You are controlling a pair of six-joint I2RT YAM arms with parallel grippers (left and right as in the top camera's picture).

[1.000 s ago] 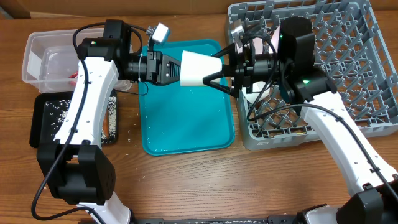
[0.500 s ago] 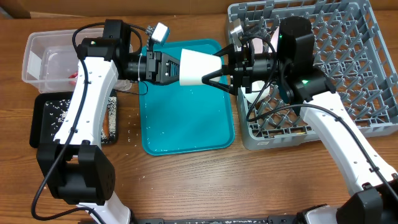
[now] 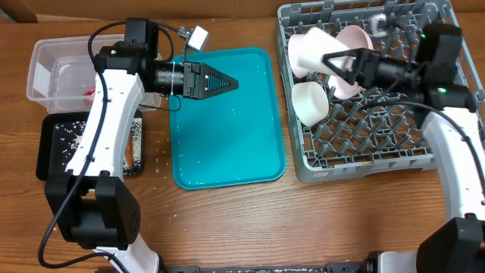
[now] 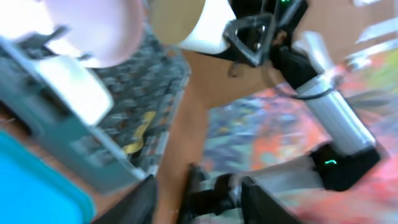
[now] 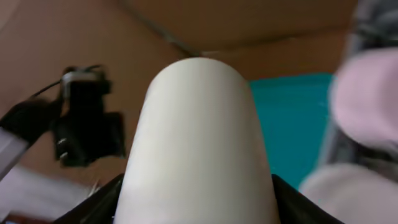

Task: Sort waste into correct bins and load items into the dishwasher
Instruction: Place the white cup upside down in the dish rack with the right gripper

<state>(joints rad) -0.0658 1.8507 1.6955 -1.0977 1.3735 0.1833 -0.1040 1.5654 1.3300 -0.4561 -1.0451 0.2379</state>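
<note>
Right gripper point(image 3: 327, 59) holds white cup point(image 3: 307, 47) over rack point(image 3: 379, 148) far-left corner, not yet placed. Left gripper point(image 3: 223, 82) part-open, empty. Pink bowl point(image 3: 356, 36), white bowl point(image 3: 309, 102) already racked.

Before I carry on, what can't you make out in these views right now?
Left wrist: motion blur; unclear whether the left gripper has its fingers open.
Right wrist: the white cup in the right gripper fills the middle of the frame, hiding part of the teal tray.
Overhead: the left arm covers part of the black tray; the clear tub contents are too small.
</note>
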